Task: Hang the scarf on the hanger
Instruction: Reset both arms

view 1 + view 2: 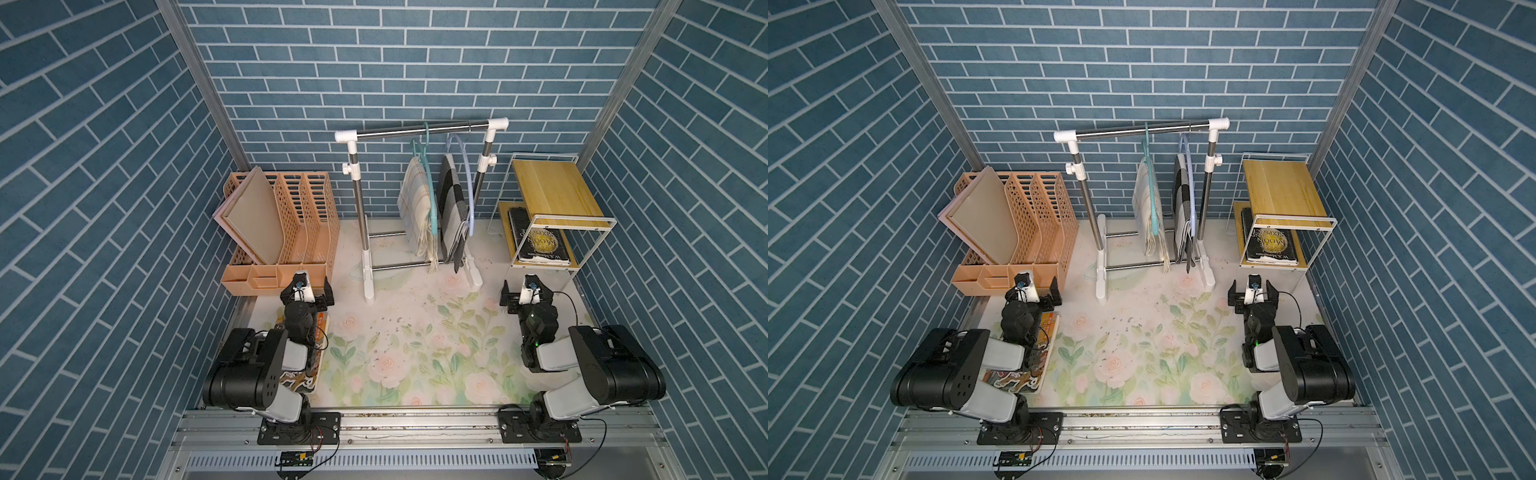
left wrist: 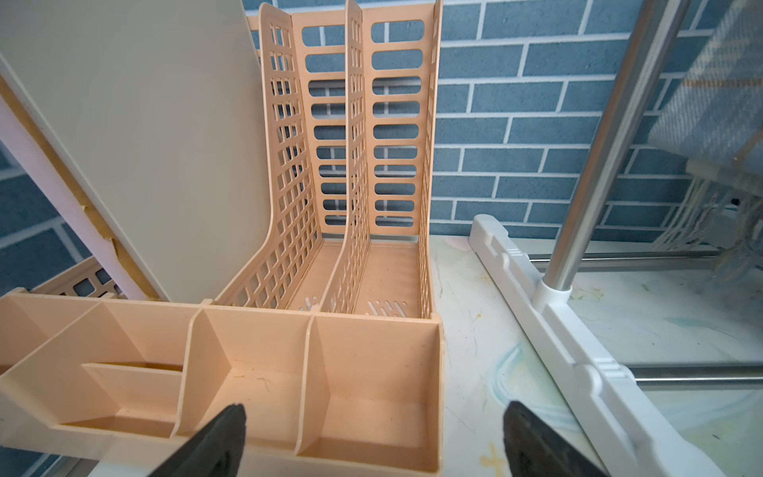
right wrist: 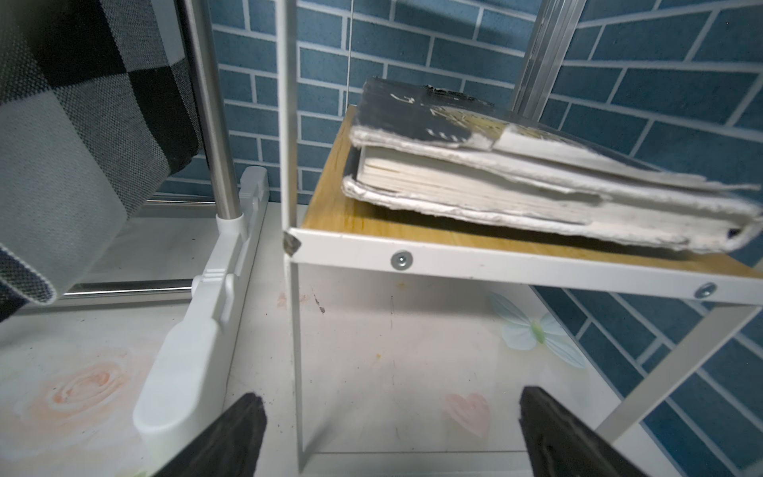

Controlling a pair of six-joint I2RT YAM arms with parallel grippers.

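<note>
Take the centre of the table [image 1: 415, 345] in a top view as the dial. The rack [image 1: 415, 131] stands at 12 o'clock. On its rail hangs a teal hanger [image 1: 433, 220] carrying the pale scarf [image 1: 415, 203]. Just beside it, toward 1 o'clock, a lilac hanger [image 1: 469, 183] carries the check scarf [image 1: 451, 203]. Both scarves drape over their hangers, with their fringes reaching down near the rack's base, and no scarf lies on the table. I cannot tell which scarf the task means.

The left gripper [image 1: 307, 291] sits at 9 o'clock in front of the organiser [image 1: 291, 216], jaws spread wide and empty. The right gripper [image 1: 526, 289] sits at 3 o'clock before the shelf [image 1: 557, 187], equally wide and empty.

By my reading the hanging is done and the step in hand is simply parking. To do it well, leave the jaws apart and hold each arm low on its own side. That puts them well away from the rack's feet and the dangling fringes, so nothing snags cloth or nudges the rack and swings a hanger off the rail
</note>
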